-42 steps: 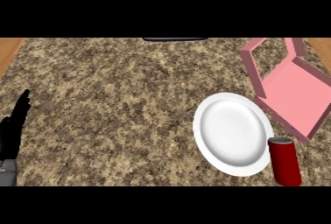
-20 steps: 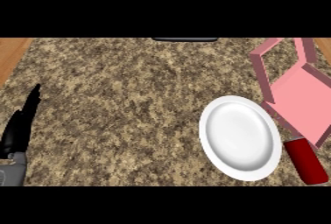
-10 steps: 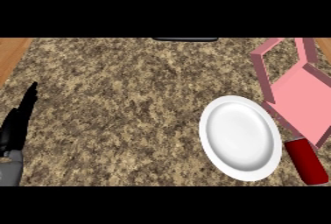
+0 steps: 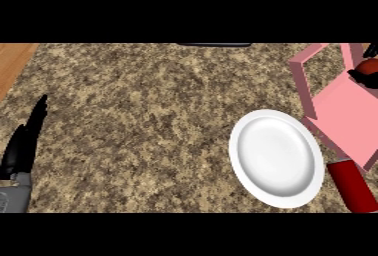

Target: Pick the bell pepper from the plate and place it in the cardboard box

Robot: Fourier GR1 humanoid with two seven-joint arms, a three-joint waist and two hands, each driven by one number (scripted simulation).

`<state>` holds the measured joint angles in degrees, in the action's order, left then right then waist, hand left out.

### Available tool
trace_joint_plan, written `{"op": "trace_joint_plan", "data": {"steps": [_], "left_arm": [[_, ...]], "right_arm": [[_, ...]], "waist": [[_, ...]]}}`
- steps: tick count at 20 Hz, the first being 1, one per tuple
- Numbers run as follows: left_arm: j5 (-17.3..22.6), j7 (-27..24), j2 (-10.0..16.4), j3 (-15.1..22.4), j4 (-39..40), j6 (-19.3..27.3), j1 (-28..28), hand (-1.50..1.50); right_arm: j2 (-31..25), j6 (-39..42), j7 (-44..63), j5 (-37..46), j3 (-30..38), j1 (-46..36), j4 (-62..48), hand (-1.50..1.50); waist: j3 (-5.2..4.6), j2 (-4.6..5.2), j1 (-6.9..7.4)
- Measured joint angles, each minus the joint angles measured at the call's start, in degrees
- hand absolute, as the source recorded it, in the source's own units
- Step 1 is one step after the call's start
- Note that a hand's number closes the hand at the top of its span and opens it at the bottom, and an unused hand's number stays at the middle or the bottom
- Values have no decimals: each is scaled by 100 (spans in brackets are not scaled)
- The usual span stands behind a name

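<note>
The white plate (image 4: 277,157) lies bare on the speckled counter, right of centre. Just beyond it to the right stands the pink open box (image 4: 347,117), its flaps up. At the view's right edge, over the box, my right hand (image 4: 360,76) shows only in part, black fingers curled round a red bell pepper (image 4: 368,65). Most of that hand is cut off by the edge. My left hand (image 4: 26,142) rests at the far left, fingers straight and pointing away, holding nothing.
A red cylinder (image 4: 353,186) lies by the plate's lower right rim, close to the box's near corner. A dark object (image 4: 214,45) sits at the counter's far edge. A wooden strip (image 4: 13,62) borders the counter at the upper left.
My right hand with the red bell pepper has come into view at the right edge over the box; earlier frames showed no right hand. The left hand has barely moved.
</note>
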<state>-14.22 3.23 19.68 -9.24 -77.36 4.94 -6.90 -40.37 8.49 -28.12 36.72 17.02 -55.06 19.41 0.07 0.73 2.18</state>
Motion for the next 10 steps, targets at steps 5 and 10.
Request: {"op": "trace_joint_plan", "data": {"steps": [5,10], "left_arm": [[-43,-12,-74,43,24,15,-43,0],[-49,-66,-74,7,102,5,-82,0]], "right_arm": [[252,-3,366,10,46,-219,-502,-150],[330,-80,138,-138,226,-263,-711,-150]], "waist": [[4,19,32],[7,32,44]]}}
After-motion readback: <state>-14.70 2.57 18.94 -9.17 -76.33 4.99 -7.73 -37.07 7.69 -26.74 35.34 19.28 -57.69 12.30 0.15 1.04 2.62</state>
